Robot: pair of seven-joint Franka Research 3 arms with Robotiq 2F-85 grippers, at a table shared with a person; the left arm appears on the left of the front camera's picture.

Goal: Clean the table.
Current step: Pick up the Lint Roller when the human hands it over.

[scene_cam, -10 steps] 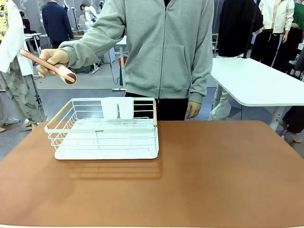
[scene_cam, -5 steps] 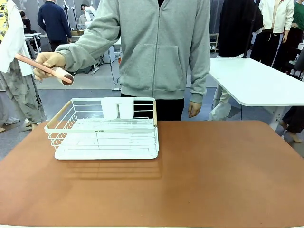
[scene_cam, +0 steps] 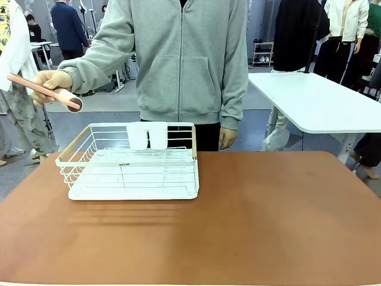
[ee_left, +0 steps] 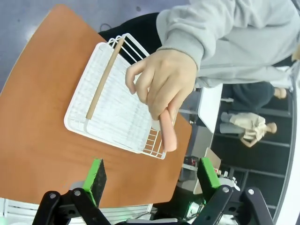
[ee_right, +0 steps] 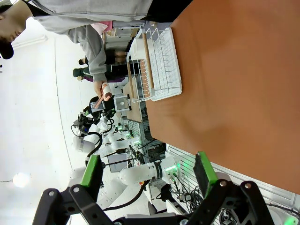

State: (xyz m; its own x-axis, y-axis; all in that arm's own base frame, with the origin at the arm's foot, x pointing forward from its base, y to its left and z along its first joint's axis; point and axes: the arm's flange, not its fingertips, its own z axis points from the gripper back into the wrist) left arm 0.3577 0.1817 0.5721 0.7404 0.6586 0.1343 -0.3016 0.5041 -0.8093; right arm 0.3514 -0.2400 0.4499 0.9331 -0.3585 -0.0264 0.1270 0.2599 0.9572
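The reddish-brown table (scene_cam: 268,220) spreads across the front view, with a white wire rack (scene_cam: 134,161) standing at its far left. A person in a grey hoodie stands behind it. One hand (scene_cam: 50,80), out past the table's left edge, holds up a pink-handled tool with a round dark-ended head (scene_cam: 44,90). In the left wrist view my left gripper (ee_left: 152,180) is open, high above the table (ee_left: 37,126), just below that hand (ee_left: 159,84) and the pink handle (ee_left: 168,131). My right gripper (ee_right: 147,173) is open above the table (ee_right: 234,93), with nothing between its fingers.
Two white cups (scene_cam: 147,135) sit at the back of the rack. A smaller white table (scene_cam: 321,101) stands beyond the far right corner. The person's other hand (scene_cam: 226,138) hangs at the table's far edge. Other people stand farther off.
The person has shifted to the left, and the hand with the pink tool has moved left, farther from the rack. The rack has not moved.
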